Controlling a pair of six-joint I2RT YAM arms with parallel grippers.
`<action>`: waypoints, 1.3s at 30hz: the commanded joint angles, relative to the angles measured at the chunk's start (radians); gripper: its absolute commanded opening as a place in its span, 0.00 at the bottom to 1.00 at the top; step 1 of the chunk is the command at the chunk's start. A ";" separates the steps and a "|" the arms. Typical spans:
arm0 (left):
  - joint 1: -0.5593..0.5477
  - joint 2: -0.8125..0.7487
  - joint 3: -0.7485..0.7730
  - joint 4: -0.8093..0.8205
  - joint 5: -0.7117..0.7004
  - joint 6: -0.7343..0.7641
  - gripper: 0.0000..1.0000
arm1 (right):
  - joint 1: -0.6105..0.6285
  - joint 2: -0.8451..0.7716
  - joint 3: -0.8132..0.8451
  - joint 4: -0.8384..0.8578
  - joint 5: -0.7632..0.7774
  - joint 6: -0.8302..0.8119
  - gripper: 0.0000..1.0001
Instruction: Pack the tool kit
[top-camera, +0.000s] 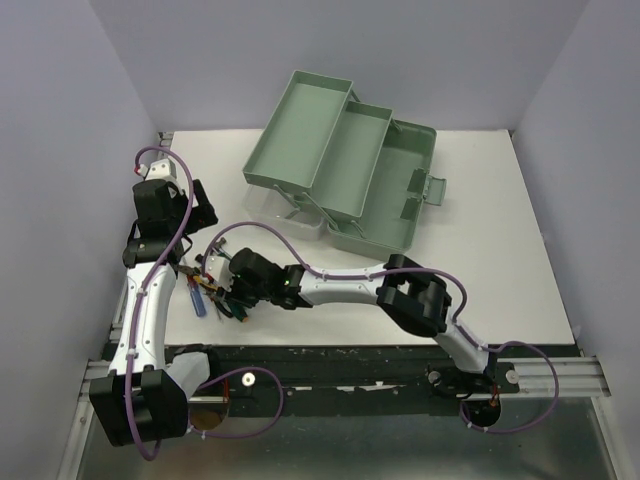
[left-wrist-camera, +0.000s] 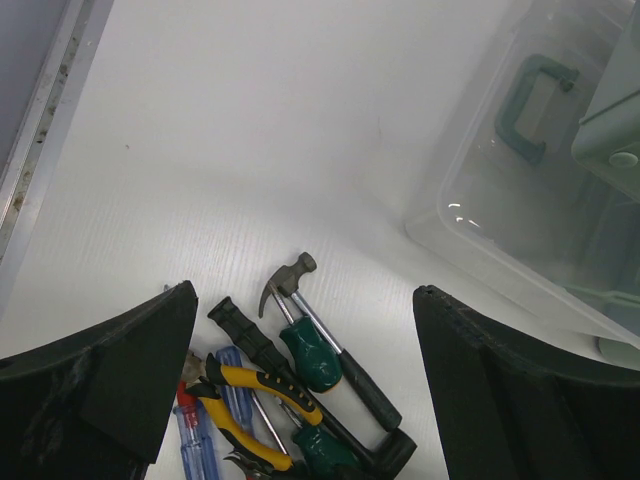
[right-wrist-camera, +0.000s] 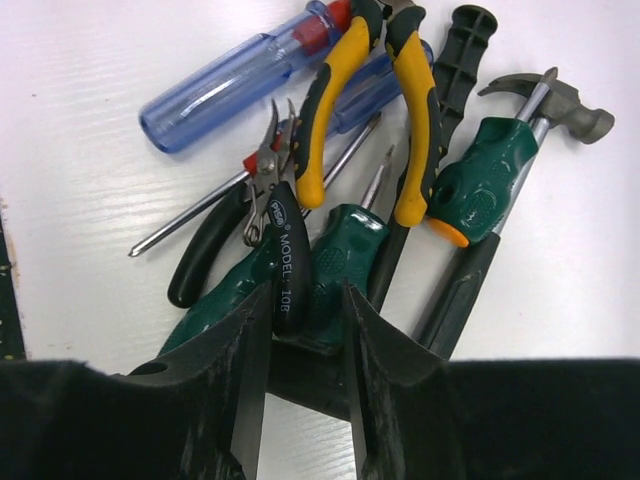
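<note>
The pale green toolbox (top-camera: 400, 215) stands open at the back with its tiered trays (top-camera: 300, 125) swung out to the left. Its clear handled lid (left-wrist-camera: 530, 190) lies beside it. On the table lies a pile of tools: a small hammer (right-wrist-camera: 560, 100), yellow-handled pliers (right-wrist-camera: 330, 110), a blue screwdriver (right-wrist-camera: 220, 95), green-handled screwdrivers (right-wrist-camera: 340, 260) and small black-handled pliers (right-wrist-camera: 290, 260). My right gripper (right-wrist-camera: 307, 295) is down on the pile, its narrowed fingers straddling the black handle and a green handle. My left gripper (left-wrist-camera: 305, 295) hangs wide open above the tools, holding nothing.
The tool pile (top-camera: 210, 290) sits near the table's front left, between the two arms. The left wall rail (left-wrist-camera: 40, 130) runs close by. The lid (top-camera: 290, 215) lies under the swung-out trays, to the left of the box.
</note>
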 joint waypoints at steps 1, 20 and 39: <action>0.011 -0.017 0.009 0.016 0.019 -0.009 0.99 | 0.009 0.040 -0.001 0.033 0.060 -0.040 0.39; 0.017 -0.025 0.003 0.024 0.016 -0.007 0.99 | 0.010 -0.162 -0.210 0.249 0.054 -0.030 0.01; 0.037 -0.068 0.009 0.019 -0.136 0.046 0.99 | -0.129 -0.776 -0.704 0.159 0.188 0.260 0.00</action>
